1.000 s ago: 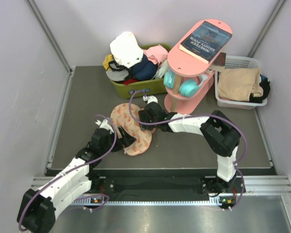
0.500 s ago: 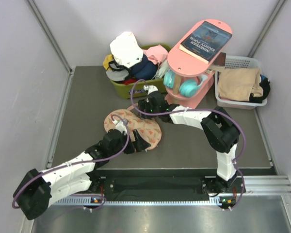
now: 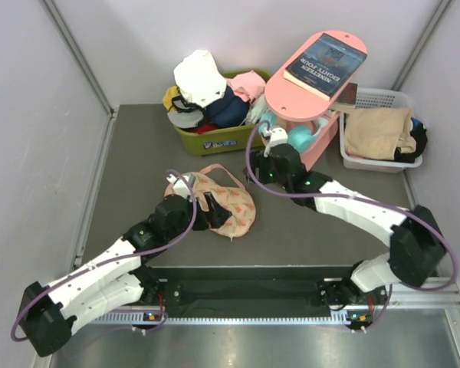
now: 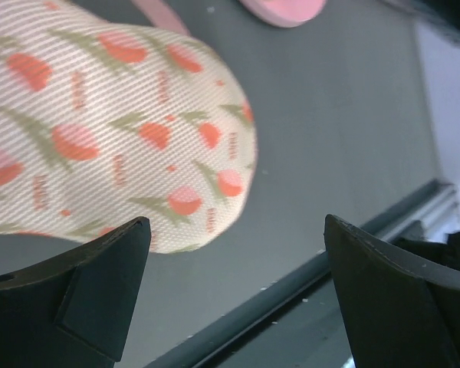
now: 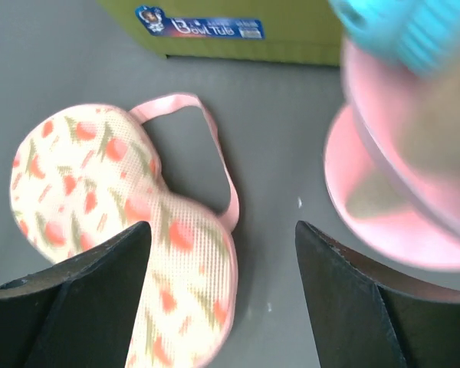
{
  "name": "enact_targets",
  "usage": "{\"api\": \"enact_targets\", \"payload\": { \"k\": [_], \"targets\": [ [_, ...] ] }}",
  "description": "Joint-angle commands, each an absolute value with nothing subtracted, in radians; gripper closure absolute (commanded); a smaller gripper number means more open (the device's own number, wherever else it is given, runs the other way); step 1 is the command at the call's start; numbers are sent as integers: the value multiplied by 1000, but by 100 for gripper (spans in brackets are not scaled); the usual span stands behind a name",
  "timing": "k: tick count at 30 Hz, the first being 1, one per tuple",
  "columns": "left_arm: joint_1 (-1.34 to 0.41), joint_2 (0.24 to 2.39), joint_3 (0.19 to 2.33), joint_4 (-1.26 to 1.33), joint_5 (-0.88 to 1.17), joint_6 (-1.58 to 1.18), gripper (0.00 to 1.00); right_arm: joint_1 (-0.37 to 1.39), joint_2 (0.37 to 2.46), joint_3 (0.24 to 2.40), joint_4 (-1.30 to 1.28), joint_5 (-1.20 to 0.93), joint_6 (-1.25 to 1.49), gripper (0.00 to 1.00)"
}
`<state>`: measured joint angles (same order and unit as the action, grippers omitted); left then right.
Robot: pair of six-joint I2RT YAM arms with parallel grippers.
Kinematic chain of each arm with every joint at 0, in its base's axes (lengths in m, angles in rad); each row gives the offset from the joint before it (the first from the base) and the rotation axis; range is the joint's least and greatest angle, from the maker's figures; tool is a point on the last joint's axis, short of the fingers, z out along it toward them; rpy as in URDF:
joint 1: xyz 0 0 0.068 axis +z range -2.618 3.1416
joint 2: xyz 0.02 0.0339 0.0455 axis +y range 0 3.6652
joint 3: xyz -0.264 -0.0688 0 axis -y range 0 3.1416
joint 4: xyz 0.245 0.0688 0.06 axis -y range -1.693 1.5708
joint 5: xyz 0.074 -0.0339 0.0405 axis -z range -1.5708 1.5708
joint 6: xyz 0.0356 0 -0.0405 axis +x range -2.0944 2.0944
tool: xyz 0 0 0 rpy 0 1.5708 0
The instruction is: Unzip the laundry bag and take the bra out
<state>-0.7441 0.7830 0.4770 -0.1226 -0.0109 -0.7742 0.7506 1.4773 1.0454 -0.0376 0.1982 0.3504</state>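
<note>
The laundry bag (image 3: 228, 205) lies on the dark table, a peach pouch with orange-red prints, its thin pink loop (image 3: 224, 172) trailing toward the back. It looks closed, and the bra is hidden. My left gripper (image 3: 212, 216) hovers at the bag's left side. In the left wrist view it (image 4: 238, 291) is open, the bag's rounded end (image 4: 115, 130) just beyond the left finger, nothing between the fingers. My right gripper (image 3: 267, 178) hovers open to the right of the bag. From the right wrist it (image 5: 222, 299) looks down on the bag (image 5: 115, 207) and loop (image 5: 218, 157).
A green bin (image 3: 215, 139) of clothes stands behind the bag. The pink stand (image 3: 314, 77) with a book and teal headphones (image 3: 297, 138) is close beside my right wrist; its base (image 5: 383, 222) shows on the right. A white basket (image 3: 379, 162) holds tan cloth. Table's front edge (image 3: 253, 267).
The right gripper has drawn back from the bag toward the pink stand and opened a little wider. The bag has turned. The left gripper followed it, staying open.
</note>
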Motion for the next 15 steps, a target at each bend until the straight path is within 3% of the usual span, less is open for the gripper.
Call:
{"api": "enact_targets", "payload": {
  "k": [1, 8, 15],
  "targets": [
    [-742, 879, 549, -137, -115, -724, 1, 781, 1297, 890, -72, 247, 417, 24],
    [-680, 1087, 646, -12, -100, -698, 1, 981, 1163, 698, -92, 239, 623, 28],
    [-580, 1216, 615, 190, 30, -778, 1, 1230, 1267, 706, -66, 327, 811, 35]
  ]
}}
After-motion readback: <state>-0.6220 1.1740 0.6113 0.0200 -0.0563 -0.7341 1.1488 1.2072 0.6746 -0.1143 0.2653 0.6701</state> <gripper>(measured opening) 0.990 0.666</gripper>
